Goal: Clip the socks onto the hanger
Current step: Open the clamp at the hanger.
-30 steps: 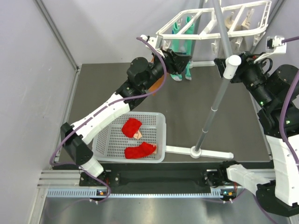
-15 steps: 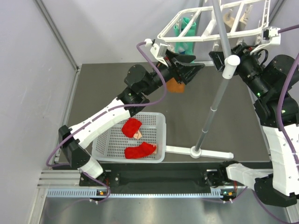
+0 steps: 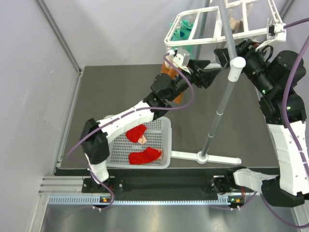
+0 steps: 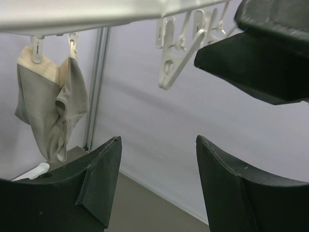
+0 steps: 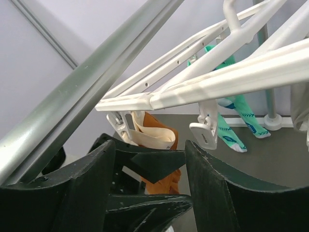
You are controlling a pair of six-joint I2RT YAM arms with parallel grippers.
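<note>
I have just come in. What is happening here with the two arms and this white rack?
Two robot arms are clipping socks to the hanger. The left pincer and the right pincer are both raised close under the frame's dangling clips, open and holding nothing. The mint-green pair already hangs from the clips. The two red socks lie in the white basket on the table, not yet clipped.

Dark table (image 3: 106, 87): white perforated basket (image 3: 167, 140) near front edge; hanger foot (image 3: 219, 158) just beside, right.
</note>
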